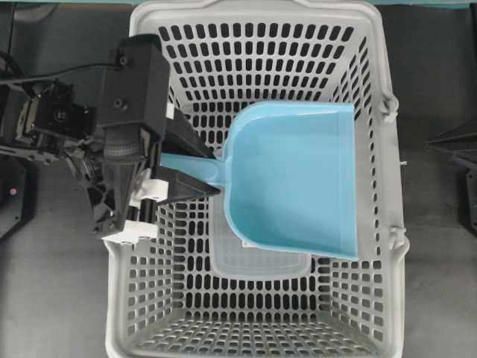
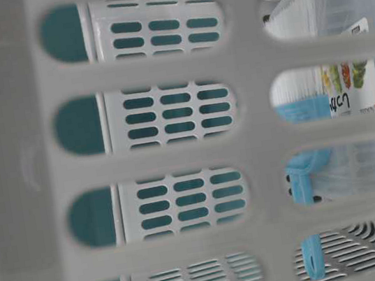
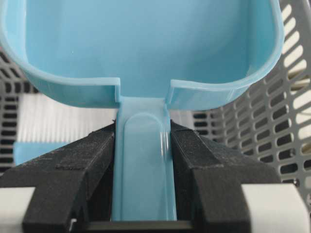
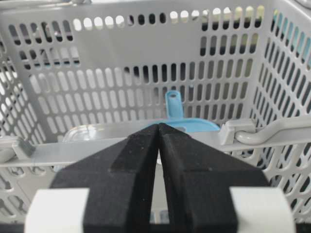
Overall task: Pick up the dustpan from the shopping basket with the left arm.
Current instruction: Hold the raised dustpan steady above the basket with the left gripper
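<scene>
Above shopping basket (image 1: 373, 224), left gripper (image 1: 186, 173) clamped dustpan (image 1: 298, 179) by handle, pan lifted over clear lidded container (image 1: 257, 262). Right gripper (image 4: 159, 127) sat closed, empty.

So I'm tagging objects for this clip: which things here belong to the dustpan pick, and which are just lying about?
Part of the job:
- dustpan, handle clamped between the fingers
- shopping basket it was lifted out of
- left gripper, shut on the handle

Just lying about:
- clear plastic container under the dustpan
- labelled package seen through the basket wall
- right gripper, closed, outside the basket
</scene>
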`<action>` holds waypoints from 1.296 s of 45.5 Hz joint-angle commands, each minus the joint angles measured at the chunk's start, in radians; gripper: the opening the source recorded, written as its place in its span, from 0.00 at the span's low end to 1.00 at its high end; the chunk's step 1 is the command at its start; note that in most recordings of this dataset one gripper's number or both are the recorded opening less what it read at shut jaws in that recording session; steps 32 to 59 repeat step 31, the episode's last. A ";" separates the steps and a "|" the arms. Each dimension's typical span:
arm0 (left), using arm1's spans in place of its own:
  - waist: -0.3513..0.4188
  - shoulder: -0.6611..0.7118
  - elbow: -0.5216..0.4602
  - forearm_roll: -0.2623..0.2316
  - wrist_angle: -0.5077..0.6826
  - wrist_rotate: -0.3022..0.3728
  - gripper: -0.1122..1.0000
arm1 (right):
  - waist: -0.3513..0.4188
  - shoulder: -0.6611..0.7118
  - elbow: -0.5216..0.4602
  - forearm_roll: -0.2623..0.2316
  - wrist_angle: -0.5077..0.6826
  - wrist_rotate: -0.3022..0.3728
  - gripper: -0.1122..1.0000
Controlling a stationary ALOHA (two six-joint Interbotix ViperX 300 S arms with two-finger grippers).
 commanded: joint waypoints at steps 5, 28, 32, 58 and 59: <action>-0.006 -0.008 -0.005 0.003 -0.011 -0.002 0.35 | -0.003 0.005 -0.006 0.005 -0.006 0.003 0.10; -0.015 -0.006 0.020 0.003 -0.011 -0.008 0.35 | -0.003 -0.005 -0.003 0.005 -0.003 0.003 0.10; -0.015 -0.006 0.025 0.005 -0.011 -0.008 0.35 | -0.003 -0.006 -0.003 0.005 -0.003 0.003 0.10; -0.015 -0.006 0.025 0.005 -0.011 -0.008 0.35 | -0.003 -0.006 -0.003 0.005 -0.003 0.003 0.10; -0.015 -0.006 0.025 0.005 -0.011 -0.008 0.35 | -0.003 -0.006 -0.003 0.005 -0.003 0.003 0.10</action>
